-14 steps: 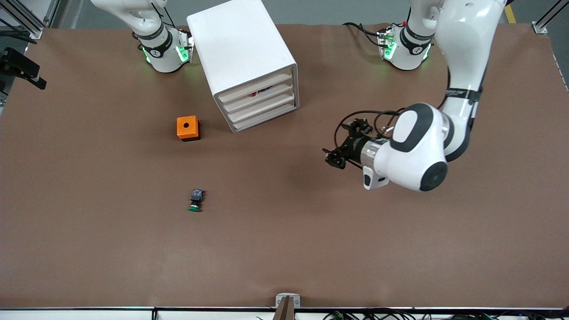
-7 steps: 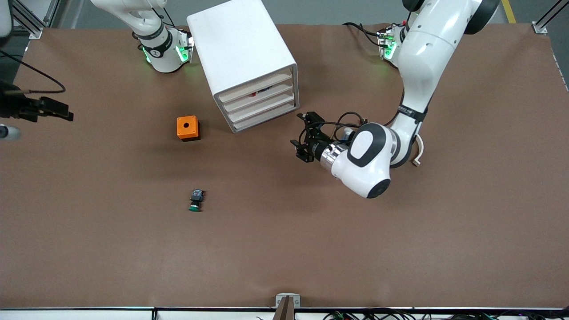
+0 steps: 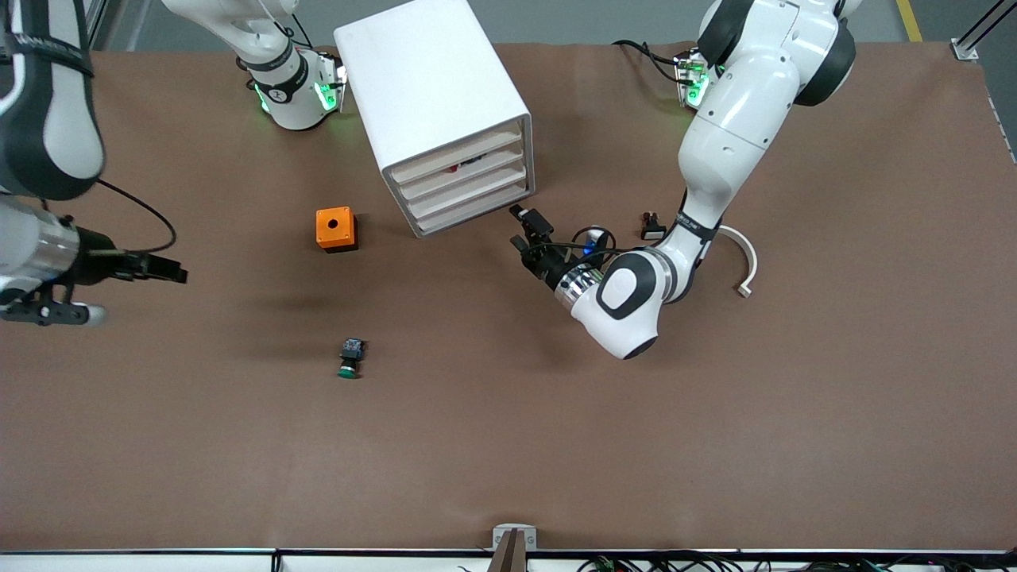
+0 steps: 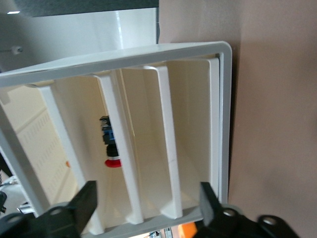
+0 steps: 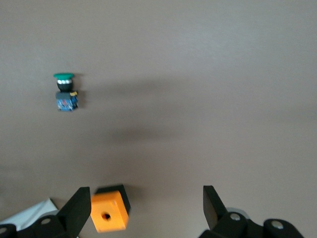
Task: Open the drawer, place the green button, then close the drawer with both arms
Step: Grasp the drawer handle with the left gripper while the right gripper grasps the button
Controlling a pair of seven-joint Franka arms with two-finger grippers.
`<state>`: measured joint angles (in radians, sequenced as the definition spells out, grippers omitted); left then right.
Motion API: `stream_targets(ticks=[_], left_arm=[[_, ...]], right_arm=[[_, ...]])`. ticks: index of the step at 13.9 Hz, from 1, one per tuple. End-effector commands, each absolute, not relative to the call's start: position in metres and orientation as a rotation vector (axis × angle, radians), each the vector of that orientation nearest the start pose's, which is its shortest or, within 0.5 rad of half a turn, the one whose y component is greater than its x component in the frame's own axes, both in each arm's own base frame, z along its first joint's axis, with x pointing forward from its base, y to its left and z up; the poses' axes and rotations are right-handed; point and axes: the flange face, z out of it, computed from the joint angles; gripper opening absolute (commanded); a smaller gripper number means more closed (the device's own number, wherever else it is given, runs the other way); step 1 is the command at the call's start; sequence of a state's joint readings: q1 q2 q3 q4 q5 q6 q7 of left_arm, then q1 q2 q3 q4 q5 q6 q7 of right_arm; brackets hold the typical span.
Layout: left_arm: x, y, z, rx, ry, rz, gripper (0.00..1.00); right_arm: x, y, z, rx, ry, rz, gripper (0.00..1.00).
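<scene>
Button (image 3: pixel 349 358) sideways, green cap camera-ward.

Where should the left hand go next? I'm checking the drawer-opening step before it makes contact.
Probably forward to one of the lower drawers of the cabinet. The left hand is open right in front of it, all drawers are shut, and the button lies untouched on the table.

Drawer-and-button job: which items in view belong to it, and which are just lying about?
Part of the job:
- drawer, shut, in the white cabinet
- green-capped button, on the table
- left gripper, open, in front of the drawers
- right gripper, open, at the right arm's end

Lying about:
- orange box
- small black part
- curved white piece
</scene>
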<state>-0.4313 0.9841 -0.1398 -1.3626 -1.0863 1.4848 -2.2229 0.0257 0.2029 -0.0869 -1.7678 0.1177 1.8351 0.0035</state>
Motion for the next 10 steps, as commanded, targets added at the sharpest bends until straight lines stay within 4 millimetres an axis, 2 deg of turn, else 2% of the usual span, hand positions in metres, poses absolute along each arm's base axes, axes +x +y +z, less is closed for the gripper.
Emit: stream_targets(ticks=[1, 3, 6, 7, 10], left_arm=[[0.511, -0.437, 0.142, -0.951, -1.772, 1.632, 0.68], [0.496, -0.448, 0.132, -0.940, -1.735, 1.628, 0.57], [0.467, -0.473, 0.123, -0.968, -1.688, 1.588, 0.48], [0.459, -0.479, 0.120, -0.972, -1.678, 1.574, 0.48], [0.434, -0.490, 0.111, -0.972, -1.644, 1.534, 0.44]], right_arm=[[0.613, 0.044, 0.385, -3.044, 0.255, 0.160, 1.00], [0.624, 0.099, 0.339, -3.060, 0.296, 0.107, 1.00], [0.625, 0.159, 0.293, -3.071, 0.286, 0.044, 1.00], [0.625, 0.169, 0.282, -3.072, 0.283, 0.033, 1.00], [0.629, 0.175, 0.248, -3.070, 0.284, -0.008, 1.00]])
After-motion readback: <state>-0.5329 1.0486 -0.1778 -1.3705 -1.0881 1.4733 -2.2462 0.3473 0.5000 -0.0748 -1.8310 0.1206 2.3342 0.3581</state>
